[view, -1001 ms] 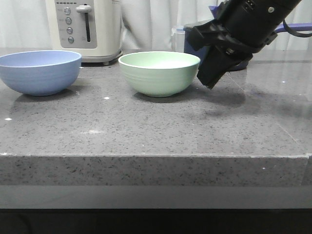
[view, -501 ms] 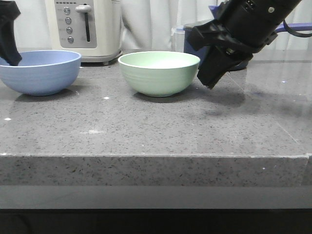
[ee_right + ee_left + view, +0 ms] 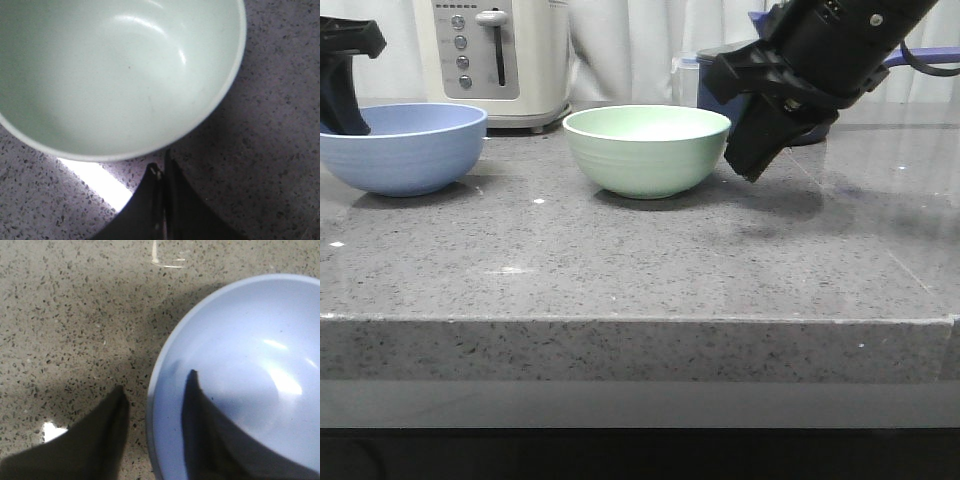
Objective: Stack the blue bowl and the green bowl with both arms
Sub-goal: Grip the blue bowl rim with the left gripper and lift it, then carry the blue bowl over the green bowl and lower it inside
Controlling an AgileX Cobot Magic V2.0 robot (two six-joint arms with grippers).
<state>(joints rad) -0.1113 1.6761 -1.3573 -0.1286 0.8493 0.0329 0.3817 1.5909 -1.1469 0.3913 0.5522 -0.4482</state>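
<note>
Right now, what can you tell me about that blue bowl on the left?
The blue bowl is a round, matte periwinkle bowl with smooth sides, plastic-looking, empty, sitting upright on the speckled grey counter at the far left, apart from the green bowl. The left arm's fingers straddle its rim, one inside the bowl and one outside, open and not yet pinching it. Soft highlights shine on its inner floor.

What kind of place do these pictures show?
Probably a kitchen, or a mock-up of one: a speckled grey stone countertop, a toaster against the back curtain, and a blue bowl and a green bowl.
</note>
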